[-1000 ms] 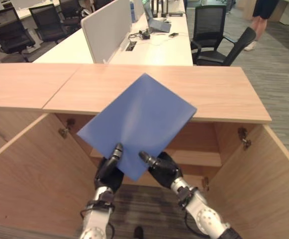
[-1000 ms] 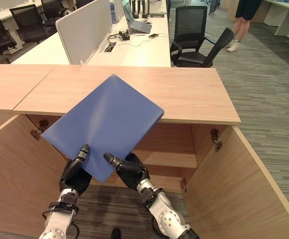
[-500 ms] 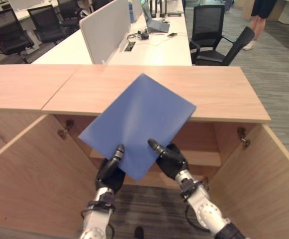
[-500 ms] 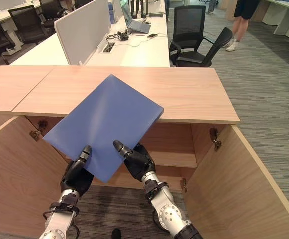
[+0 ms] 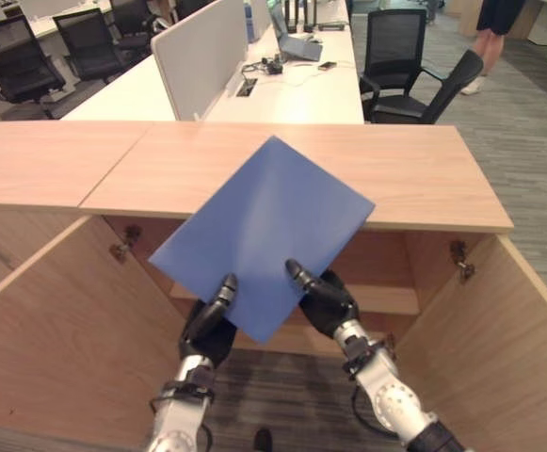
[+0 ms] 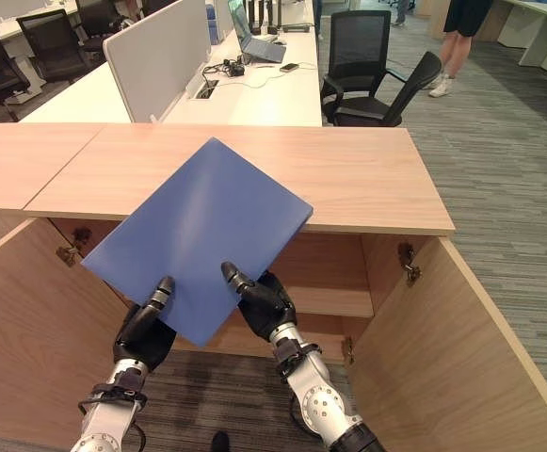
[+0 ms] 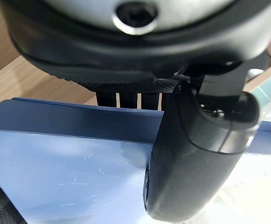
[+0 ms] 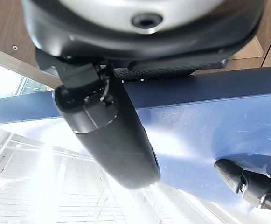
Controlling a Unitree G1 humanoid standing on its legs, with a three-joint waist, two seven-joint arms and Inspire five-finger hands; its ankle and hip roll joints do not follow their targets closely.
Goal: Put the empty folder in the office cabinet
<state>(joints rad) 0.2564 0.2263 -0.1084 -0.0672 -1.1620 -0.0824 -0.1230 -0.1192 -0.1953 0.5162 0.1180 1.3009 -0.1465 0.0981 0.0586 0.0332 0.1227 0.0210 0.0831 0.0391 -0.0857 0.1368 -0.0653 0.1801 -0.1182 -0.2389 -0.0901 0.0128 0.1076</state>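
The big wooden cabinet point(image 5: 424, 179) has both doors open, and the blue folder point(image 5: 264, 231) is up in front of it, pinched at its near edge by the left hand point(image 5: 212, 320) while the right hand point(image 5: 320, 297) closes on it, so it is not inside yet.

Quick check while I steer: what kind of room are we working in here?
Most likely an open-plan office. Behind the open wooden cabinet stand a long white desk with a divider screen and a laptop, and black swivel chairs. The left hand holds a blue folder.
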